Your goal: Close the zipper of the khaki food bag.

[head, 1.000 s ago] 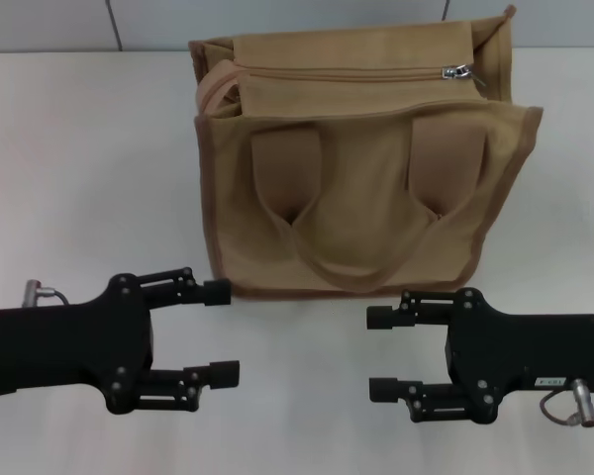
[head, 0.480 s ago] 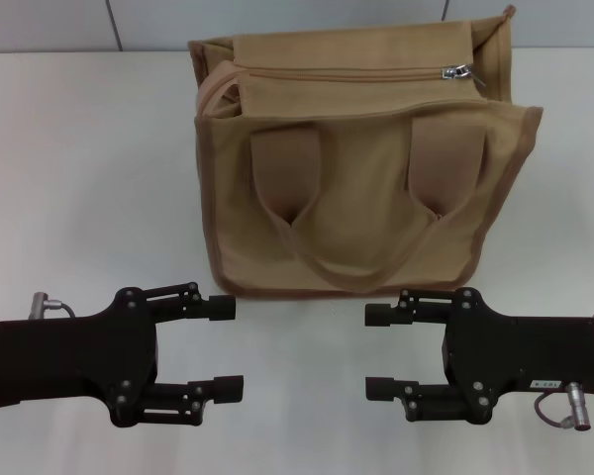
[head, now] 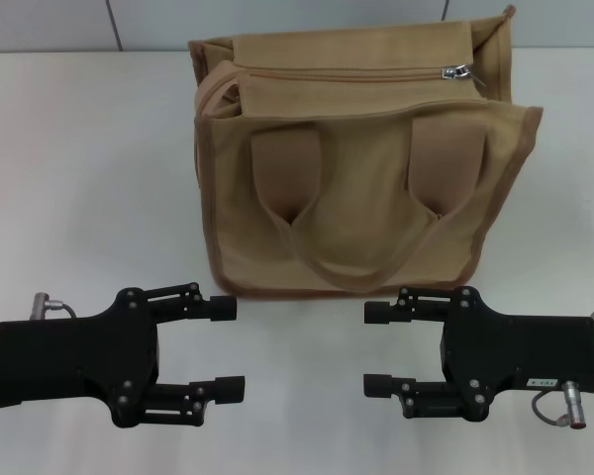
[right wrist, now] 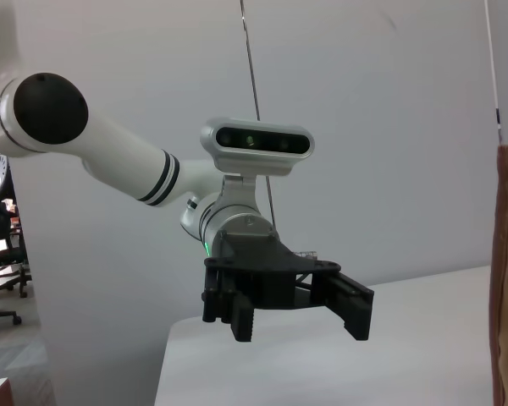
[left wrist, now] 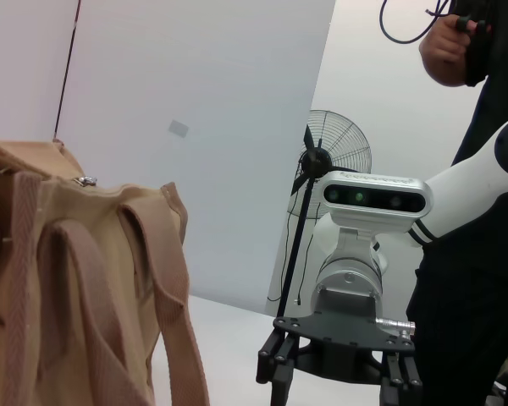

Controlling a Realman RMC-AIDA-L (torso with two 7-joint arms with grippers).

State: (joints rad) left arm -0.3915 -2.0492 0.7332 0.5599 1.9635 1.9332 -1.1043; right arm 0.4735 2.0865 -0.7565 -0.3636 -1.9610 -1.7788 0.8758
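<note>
Both claws sit low on the near side of the bench, facing one another across a bare gap. Left claw [head: 223, 346]: fingers parted wide, holding nothing, its tips pointing inward towards the centre. Right claw [head: 379, 347]: likewise wide open and empty, tips pointing back at its partner. Neither touches the bag; each upper finger lies just beside the bag's lower hem, with a thin strip of white bench [head: 79, 178] between.

Beyond them stands the khaki food bag [head: 361, 158], upright, its broad handled face turned towards the robot and its top flap at the far side. The zipper [head: 346, 72] runs along that flap, its long axis lying crosswise, from the robot's left to its right. The silver pull tab [head: 459, 71] rests at the right-hand end of the track, close to the bag's far right corner. On the left, the flap stands away from the bag's mouth, yet I judge the zipper closed, though the teeth cannot be read clearly.

Assessment: the tab lies up and away from both claws, over the full height of the bag, and decidedly on the right claw's side. The right arm is the nearer candidate for the pull; the left is better placed to steady the left end.
</note>
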